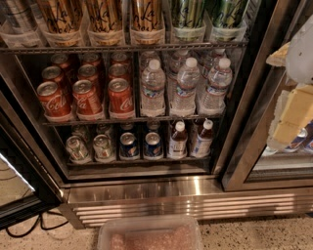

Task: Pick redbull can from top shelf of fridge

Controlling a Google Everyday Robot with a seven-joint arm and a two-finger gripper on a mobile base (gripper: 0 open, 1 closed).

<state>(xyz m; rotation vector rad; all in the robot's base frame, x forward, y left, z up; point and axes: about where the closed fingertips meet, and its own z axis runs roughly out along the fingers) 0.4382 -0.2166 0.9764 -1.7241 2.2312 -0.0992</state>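
Note:
The fridge [146,195] stands open in front of me, with a dark frame and a ribbed steel base. The top shelf [122,49] runs along the upper edge of the view and holds clear trays with tall gold cans [105,14] and green cans [188,14]. The redbull can [17,14], silver-grey, stands at the far left of that shelf, its top cut off by the view. My gripper [292,114], white and pale yellow, hangs at the right edge in front of the glass door frame. It is far to the right of the can and lower, and it holds nothing.
The middle rack holds red Coca-Cola cans [88,95] and water bottles [186,88]. The bottom rack holds small cans and bottles [142,144]. The open door [19,190] sits at lower left with cables on the floor. A clear plastic bin [149,234] lies on the floor in front.

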